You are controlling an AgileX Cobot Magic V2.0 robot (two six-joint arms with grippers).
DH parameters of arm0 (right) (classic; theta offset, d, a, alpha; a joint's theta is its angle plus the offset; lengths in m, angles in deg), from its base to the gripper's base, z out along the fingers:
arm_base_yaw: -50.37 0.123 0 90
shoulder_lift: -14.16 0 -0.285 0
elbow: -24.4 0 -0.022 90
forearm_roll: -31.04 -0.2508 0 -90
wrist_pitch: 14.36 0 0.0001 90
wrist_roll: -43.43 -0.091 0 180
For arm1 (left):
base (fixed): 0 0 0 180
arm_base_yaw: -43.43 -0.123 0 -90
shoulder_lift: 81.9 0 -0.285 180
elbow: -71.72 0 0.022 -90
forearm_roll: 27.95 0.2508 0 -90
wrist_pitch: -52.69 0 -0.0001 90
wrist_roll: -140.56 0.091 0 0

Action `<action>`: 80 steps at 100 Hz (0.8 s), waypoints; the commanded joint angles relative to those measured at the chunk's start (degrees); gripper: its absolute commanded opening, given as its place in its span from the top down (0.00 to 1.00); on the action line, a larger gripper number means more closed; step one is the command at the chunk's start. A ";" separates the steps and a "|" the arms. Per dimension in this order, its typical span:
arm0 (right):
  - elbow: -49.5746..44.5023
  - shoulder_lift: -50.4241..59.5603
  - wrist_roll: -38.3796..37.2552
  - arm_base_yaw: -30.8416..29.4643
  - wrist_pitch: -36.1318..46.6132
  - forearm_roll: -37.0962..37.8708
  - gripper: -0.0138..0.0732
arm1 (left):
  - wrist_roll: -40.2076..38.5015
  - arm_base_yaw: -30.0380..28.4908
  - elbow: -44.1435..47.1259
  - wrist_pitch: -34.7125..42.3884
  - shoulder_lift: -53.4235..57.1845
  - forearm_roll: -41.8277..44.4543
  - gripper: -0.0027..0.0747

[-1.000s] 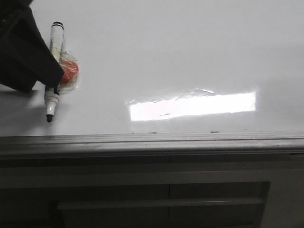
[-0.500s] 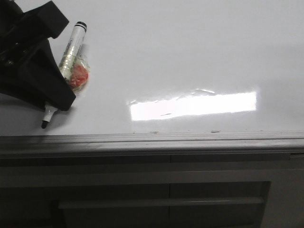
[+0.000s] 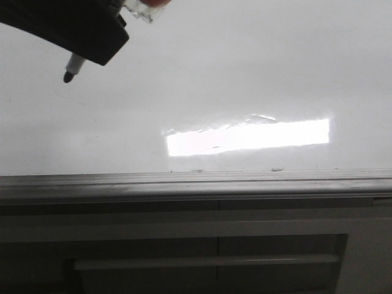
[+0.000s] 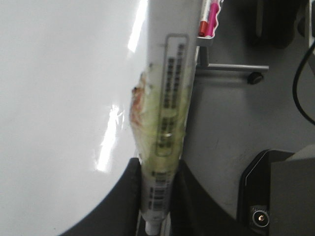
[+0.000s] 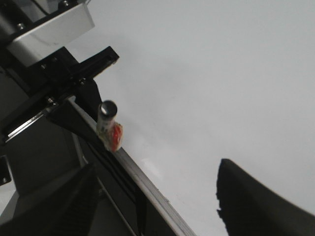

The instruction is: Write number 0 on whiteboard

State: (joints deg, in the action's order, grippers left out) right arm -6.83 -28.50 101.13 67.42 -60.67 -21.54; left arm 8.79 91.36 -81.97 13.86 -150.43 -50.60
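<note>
Front view: left claw (image 3: 92, 46) clamps marker (image 3: 72, 66) above glossy whiteboard (image 3: 245, 73); right claw (image 5: 157, 206) apart

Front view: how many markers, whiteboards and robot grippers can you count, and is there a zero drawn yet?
Markers: 1, the marker
Whiteboards: 1, the whiteboard
Grippers: 1, the left gripper, holding the marker
Drawn zeros: 0
Total: 3

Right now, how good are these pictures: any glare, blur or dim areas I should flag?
Front view: a bright rectangular glare lies on the whiteboard, with the cabinet below dim. Left wrist view: the marker is soft and blurred, glare streaks beside it. Right wrist view: even light, the right arm's fingers just dark shapes.
</note>
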 commanded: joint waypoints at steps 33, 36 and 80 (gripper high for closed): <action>4.75 -10.67 9.05 20.41 9.87 4.77 0.34 | 1.68 2.41 -1.88 -0.92 1.28 1.05 0.99; 4.75 -11.43 9.05 21.33 11.37 4.03 0.34 | 1.68 2.41 -1.88 -1.22 1.28 1.05 0.99; 4.75 -22.03 9.05 28.05 16.61 -2.33 0.34 | 1.68 2.41 -1.88 -2.36 1.28 1.05 0.99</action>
State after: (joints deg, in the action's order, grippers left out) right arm -3.90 -49.95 109.69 95.36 -47.31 -20.06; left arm 10.67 93.25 -81.97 9.25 -150.09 -48.26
